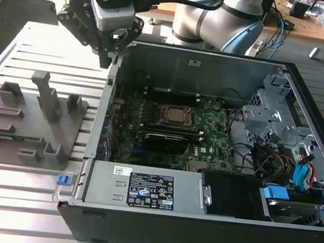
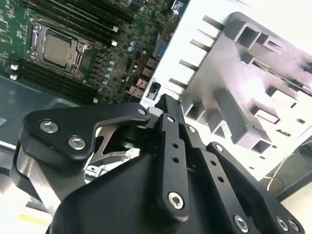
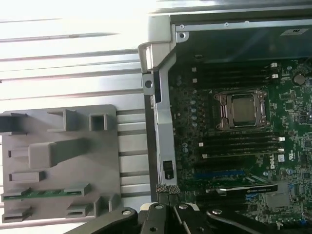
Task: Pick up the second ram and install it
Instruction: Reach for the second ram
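- You've got the slotted metal worktop (image 1: 46,45) under everything here.
- The open computer case (image 1: 207,56) lies on it and fills the exterior view from the centre out to 3 o'clock.
- The arm (image 1: 224,21) comes in from 12 o'clock, behind the case.
- The green motherboard (image 1: 212,150) lies flat on the case floor.
- The grey holder plate (image 1: 29,124) sits on the worktop at 9 o'clock from the case, just beside its wall.
- Your hand (image 1: 110,61) hangs over that case wall, at about 10 o'clock from the case's middle. Its fingers are pinched narrow, tips together, with nothing between them.
- The CPU socket (image 1: 176,116) sits near the motherboard's middle, with dark memory slots running along both its sides.
- The second ram (image 3: 36,193), seen in the first wrist view, lies in a slot of the holder plate between two end brackets. It is ungripped and well apart from your hand.
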Available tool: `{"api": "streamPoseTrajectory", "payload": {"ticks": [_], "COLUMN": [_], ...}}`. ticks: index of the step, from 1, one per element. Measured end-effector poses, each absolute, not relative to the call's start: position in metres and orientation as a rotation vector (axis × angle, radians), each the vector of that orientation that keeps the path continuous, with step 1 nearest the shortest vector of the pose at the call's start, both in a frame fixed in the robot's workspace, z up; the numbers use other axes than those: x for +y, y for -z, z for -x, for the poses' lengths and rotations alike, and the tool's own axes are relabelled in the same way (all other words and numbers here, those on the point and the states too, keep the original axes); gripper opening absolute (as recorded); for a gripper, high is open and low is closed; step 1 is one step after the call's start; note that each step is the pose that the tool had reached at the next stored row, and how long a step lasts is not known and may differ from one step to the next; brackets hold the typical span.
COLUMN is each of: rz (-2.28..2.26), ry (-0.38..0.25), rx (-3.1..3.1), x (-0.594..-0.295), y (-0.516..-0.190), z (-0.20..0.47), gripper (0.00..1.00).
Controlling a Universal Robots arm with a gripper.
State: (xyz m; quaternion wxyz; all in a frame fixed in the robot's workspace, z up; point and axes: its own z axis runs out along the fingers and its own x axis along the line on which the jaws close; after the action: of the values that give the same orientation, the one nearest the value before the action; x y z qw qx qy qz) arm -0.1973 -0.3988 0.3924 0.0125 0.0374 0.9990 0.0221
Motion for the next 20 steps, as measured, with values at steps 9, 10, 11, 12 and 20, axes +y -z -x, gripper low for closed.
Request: {"api": "streamPoseTrajectory", "payload": {"ticks": [9, 10, 11, 12, 20], "rz": [-0.117, -0.117, -0.117, -0.117, -0.117], "ry": [-0.069, -0.069, -0.069, -0.069, -0.069], "rx": [3.114, 3.114, 3.114, 3.114, 3.114], "x": [-0.399, -0.399, -0.399, -0.399, -0.399], "y": [-0.392, -0.392, -0.392, -0.392, -0.392], "z": [0.220, 0.223, 0.226, 0.232, 0.263], "gripper": [0.11, 0.11, 0.11, 0.11, 0.11]}}
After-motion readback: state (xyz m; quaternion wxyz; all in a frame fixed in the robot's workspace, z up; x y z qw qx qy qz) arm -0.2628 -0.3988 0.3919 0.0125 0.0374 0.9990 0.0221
